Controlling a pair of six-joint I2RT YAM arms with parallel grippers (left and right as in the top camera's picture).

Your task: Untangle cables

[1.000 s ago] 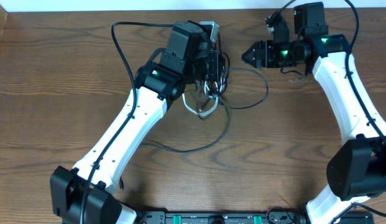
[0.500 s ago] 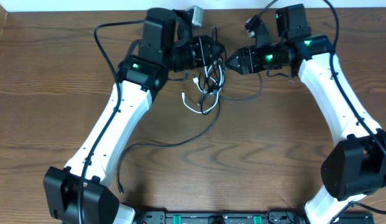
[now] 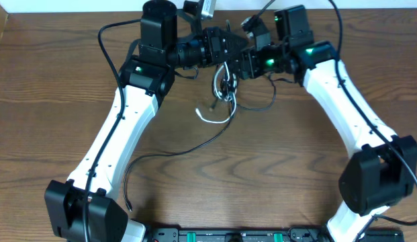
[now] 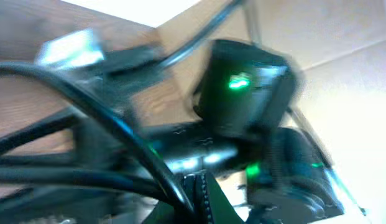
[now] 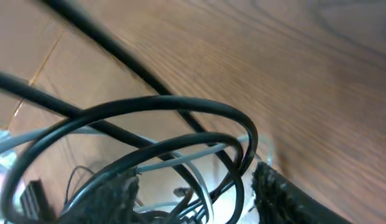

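Black and white cables (image 3: 226, 84) knotted over wooden table (image 3: 47, 101).
Loops inside wide-spread right gripper (image 5: 194, 186); left gripper (image 3: 225, 48) blurred, grip impossible to tell.

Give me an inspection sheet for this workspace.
Surface: wooden table, brown grain.
Job's things: black cables bunched near the far edge, one strand trailing toward the near edge; white cable curls at the bunch's near side.
Clutter: nothing seen.
Grippers: left gripper and right gripper meet at the bunch; right's fingers apart, loops between them; left's state unclear, blurred.
Cables: arm harness, a thick black loop at far left.
Surroundings: pale wall strip behind the table.
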